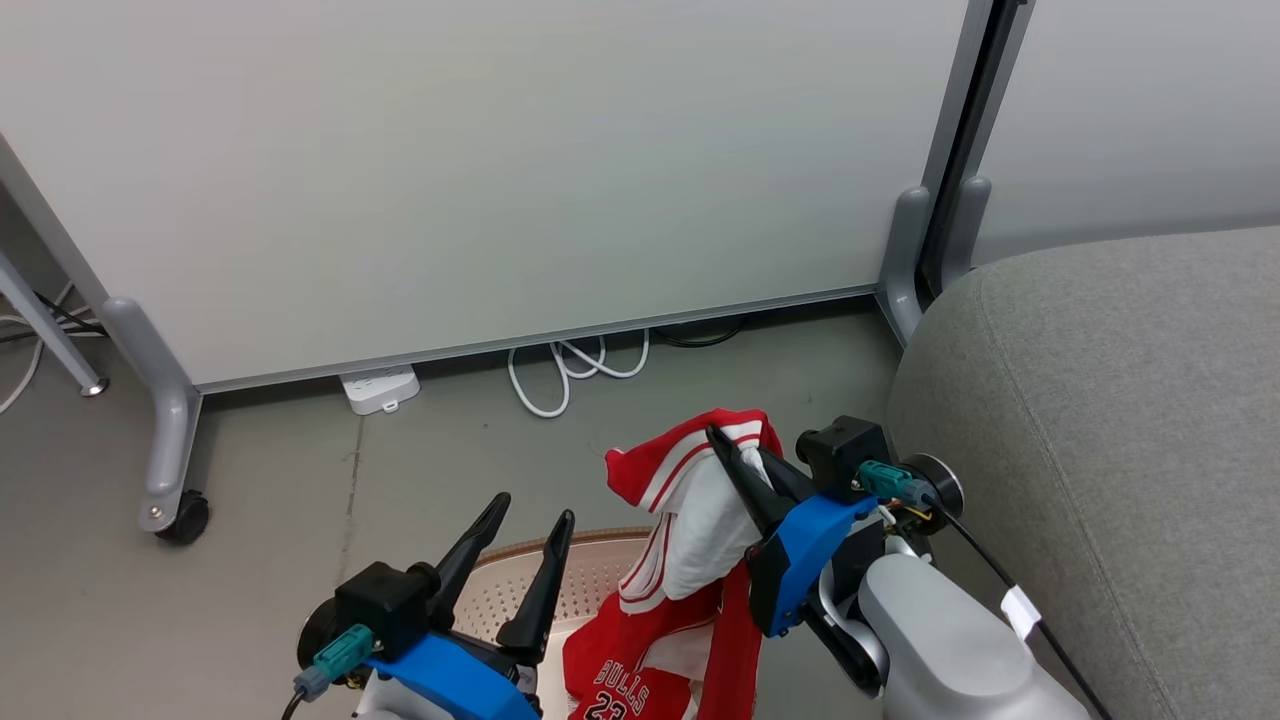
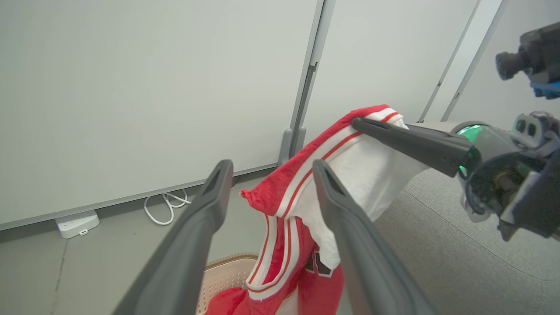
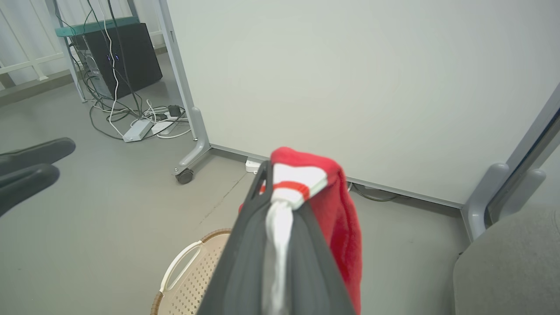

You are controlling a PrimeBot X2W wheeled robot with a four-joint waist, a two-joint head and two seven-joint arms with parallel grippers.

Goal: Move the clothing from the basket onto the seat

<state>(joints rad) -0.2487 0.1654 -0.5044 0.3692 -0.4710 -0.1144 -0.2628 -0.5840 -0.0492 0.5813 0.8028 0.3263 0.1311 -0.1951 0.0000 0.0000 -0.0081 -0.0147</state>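
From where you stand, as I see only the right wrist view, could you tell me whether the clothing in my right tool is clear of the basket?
Observer: I cannot tell. In the head view the clothing hangs from the shut right tool over the basket and runs off the bottom edge.
Operator: Does any print show?
Observer: Yes, a "BULLS 23" print sits low on the clothing.
Operator: Is the left tool free?
Observer: Yes, the left wrist view shows the left tool open and holding nothing.
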